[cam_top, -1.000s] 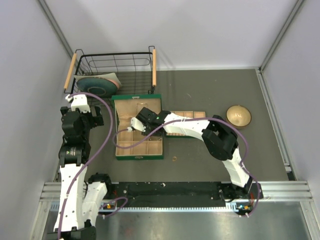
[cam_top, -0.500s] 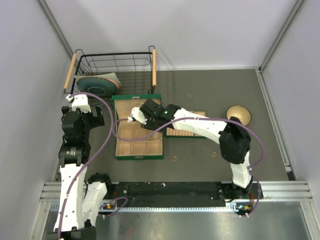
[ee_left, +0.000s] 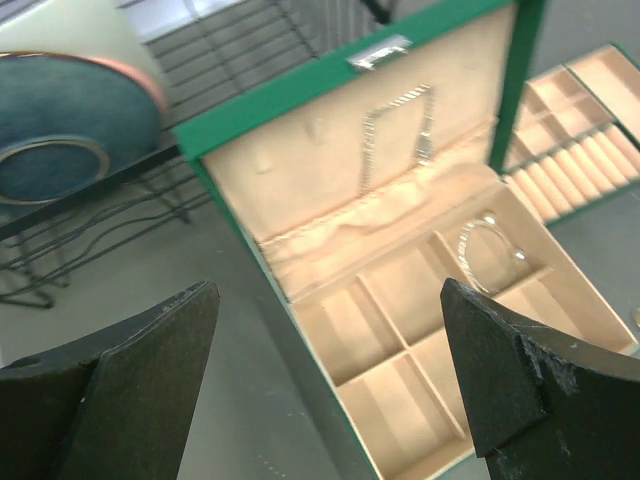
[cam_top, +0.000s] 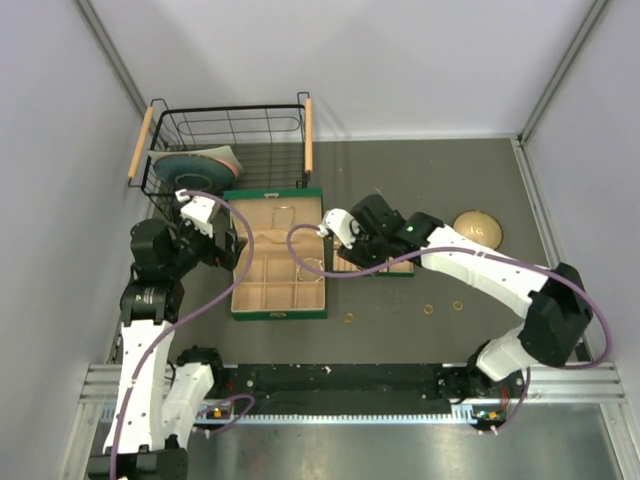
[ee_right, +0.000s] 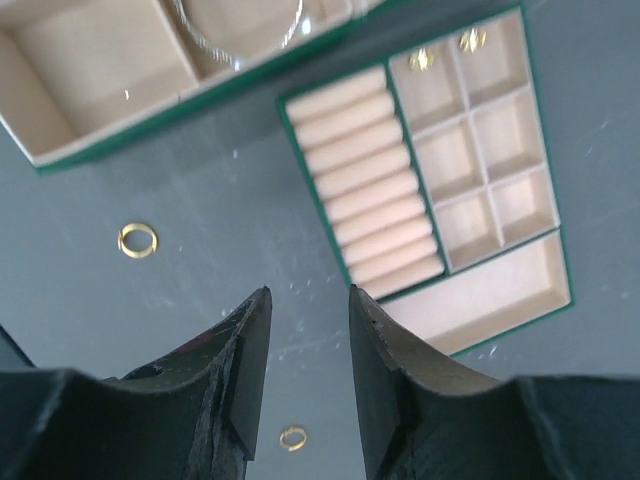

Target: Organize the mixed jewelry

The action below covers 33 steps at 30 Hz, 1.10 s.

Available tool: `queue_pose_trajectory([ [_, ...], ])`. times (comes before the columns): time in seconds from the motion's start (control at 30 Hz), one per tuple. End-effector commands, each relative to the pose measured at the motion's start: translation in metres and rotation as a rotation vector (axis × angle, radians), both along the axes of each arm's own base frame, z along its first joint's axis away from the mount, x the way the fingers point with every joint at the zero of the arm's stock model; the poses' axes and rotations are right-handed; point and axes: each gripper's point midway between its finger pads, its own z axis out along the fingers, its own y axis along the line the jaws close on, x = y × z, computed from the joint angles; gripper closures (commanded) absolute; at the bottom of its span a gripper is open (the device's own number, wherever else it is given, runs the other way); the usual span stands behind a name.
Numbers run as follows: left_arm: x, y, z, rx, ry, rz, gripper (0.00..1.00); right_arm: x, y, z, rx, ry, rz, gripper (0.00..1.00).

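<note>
The green box lies open, and a thin silver bracelet rests in one of its beige compartments, also seen in the right wrist view. Three small gold rings lie loose on the table: one just right of the box's front right corner and two more further right. My right gripper hovers at the front edge of the ring tray. Its jaws are partly open and hold nothing; two rings lie below. My left gripper stands wide open at the box's left edge, empty.
A silver chain hangs on the box's raised lid. The tray has padded rolls and small cells, two holding gold bits. A wire basket with a blue-green plate stands behind the box. A tan bowl sits far right.
My right gripper has drawn back rightwards from over the box to the tray's front edge. My left gripper has swung right, towards the box's left edge.
</note>
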Motion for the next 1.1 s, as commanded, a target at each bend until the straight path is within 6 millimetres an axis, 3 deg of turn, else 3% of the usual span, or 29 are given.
queue_pose_trajectory([
  [0.0, -0.02, -0.04, 0.001, -0.011, -0.006, -0.269, 0.01, -0.012, -0.037, -0.005, 0.025, 0.035, -0.041, 0.62],
  [0.07, -0.025, -0.044, -0.003, -0.011, 0.006, -0.306, 0.01, -0.02, -0.054, -0.014, 0.011, 0.04, -0.045, 0.6],
  [0.13, -0.027, -0.049, -0.004, -0.019, 0.012, -0.337, 0.01, -0.028, -0.056, -0.019, 0.017, 0.061, -0.024, 0.59],
  [0.4, -0.009, -0.037, 0.0, -0.056, 0.007, -0.221, 0.01, -0.059, -0.026, -0.044, 0.079, 0.178, 0.084, 0.58],
  [0.63, 0.013, -0.01, 0.001, -0.049, -0.01, -0.03, 0.01, -0.086, 0.004, -0.064, 0.086, 0.206, 0.166, 0.59],
  [0.83, 0.022, 0.009, -0.001, -0.06, -0.014, 0.101, 0.01, -0.101, 0.023, -0.075, 0.076, 0.224, 0.211, 0.62],
  [1.07, 0.028, 0.031, 0.002, -0.05, -0.032, 0.23, 0.01, -0.097, 0.033, -0.088, 0.046, 0.223, 0.2, 0.67],
])
